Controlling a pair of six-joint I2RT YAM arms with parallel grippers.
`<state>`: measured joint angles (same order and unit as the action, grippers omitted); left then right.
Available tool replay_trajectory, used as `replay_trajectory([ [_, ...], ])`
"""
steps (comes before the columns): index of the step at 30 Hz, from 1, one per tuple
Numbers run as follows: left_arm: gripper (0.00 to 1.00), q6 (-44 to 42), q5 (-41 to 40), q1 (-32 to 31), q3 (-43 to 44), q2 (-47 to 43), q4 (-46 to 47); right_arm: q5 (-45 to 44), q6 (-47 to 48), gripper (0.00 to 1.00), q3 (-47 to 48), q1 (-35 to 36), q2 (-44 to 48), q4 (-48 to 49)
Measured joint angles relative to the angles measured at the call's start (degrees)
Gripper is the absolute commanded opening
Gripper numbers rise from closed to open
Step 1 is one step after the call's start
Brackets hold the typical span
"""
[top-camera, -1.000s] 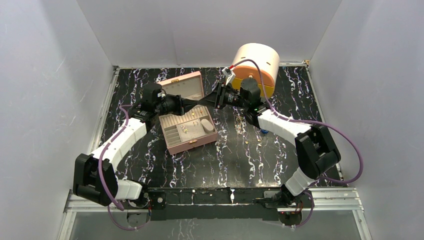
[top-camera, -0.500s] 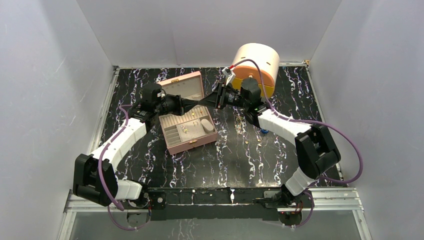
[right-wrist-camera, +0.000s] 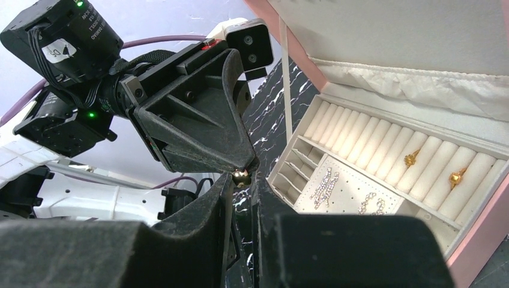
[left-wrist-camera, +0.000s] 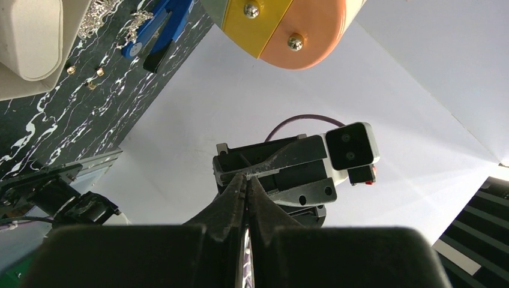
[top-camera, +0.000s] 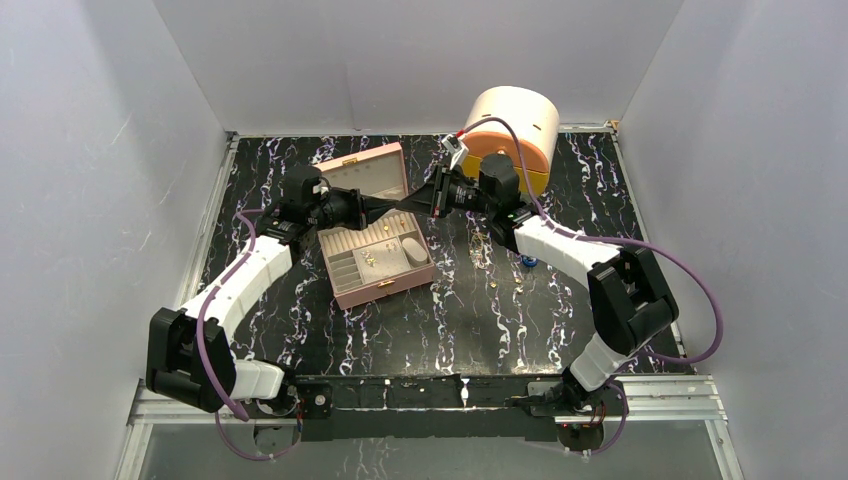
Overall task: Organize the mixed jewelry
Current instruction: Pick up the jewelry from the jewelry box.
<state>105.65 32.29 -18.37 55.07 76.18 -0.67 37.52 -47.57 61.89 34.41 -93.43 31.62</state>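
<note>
The left claw [left-wrist-camera: 245,183] and right claw [right-wrist-camera: 242,185] meet tip to tip above the open pink jewelry box [top-camera: 380,258]. The left is pinched tight. A small gold piece [right-wrist-camera: 241,175] sits at its tip, between the right claw's narrowly parted fingers; whether they clamp it I cannot tell. Gold rings [right-wrist-camera: 411,158] rest in the box's ring rolls, and loose gold pieces [top-camera: 495,284] lie on the counter [top-camera: 450,320].

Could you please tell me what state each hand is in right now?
Left hand: closed, pinching a tiny gold piece at its tip.
Right hand: narrowly apart around that piece; grip cannot be told.
</note>
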Motion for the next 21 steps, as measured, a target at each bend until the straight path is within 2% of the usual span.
replay_trajectory([
  [7,0.01,0.0,0.0,0.2,0.0,0.0,0.2,-0.3,0.2,0.15,1.0,0.0,-0.1,-1.6],
  [15,0.40,-2.3,-0.5,0.3,1.4,0.2,-2.9,-1.4,0.8,0.15,1.0,0.0,-0.1,-2.4],
  [18,0.47,-4.3,-1.0,0.3,2.8,0.3,-5.1,-1.7,1.6,0.15,1.0,0.0,0.0,-3.6],
  [21,0.50,-6.6,-2.1,0.3,3.6,0.3,-7.4,-2.0,2.6,0.15,1.0,0.0,0.0,-5.6],
])
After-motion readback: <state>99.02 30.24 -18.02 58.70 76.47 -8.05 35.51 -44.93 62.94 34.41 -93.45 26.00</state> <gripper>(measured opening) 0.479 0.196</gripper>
